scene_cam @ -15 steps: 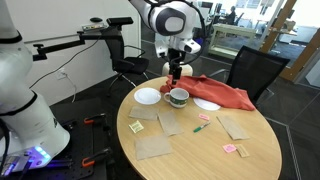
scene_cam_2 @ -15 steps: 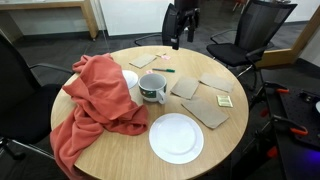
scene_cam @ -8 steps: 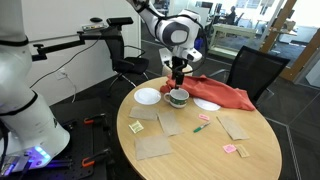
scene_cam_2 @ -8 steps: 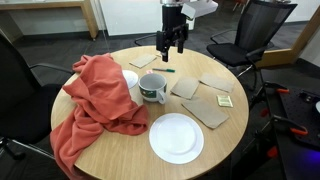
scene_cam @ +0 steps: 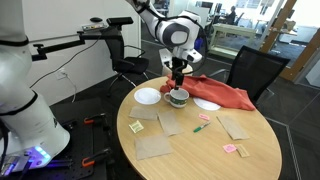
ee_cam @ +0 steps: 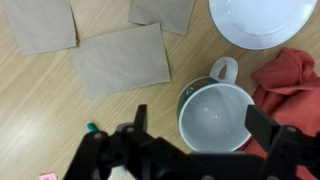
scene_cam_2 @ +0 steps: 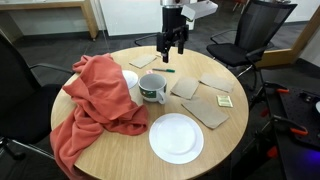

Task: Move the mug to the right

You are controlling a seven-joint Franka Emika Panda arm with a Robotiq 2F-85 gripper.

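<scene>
my end effector (ee_cam: 198, 118) is open, fingers (ee_cam: 139, 118) spread wide, hovering over the squat round whitish-grey mug with a white rim (ee_cam: 214, 113). both exterior views put it above the mug, not gripping. the mug stands upright on the round wooden counter (scene_cam_2: 130, 160), its handle toward a flat white plate (ee_cam: 262, 20) in the wrist view. a crumpled red cloth (scene_cam_2: 95, 100) is just beside the mug; can't tell if they touch. brown paper squares (ee_cam: 120, 60) lie on the mug's other side. another white plate (scene_cam_2: 176, 137) sits near the counter edge.
</scene>
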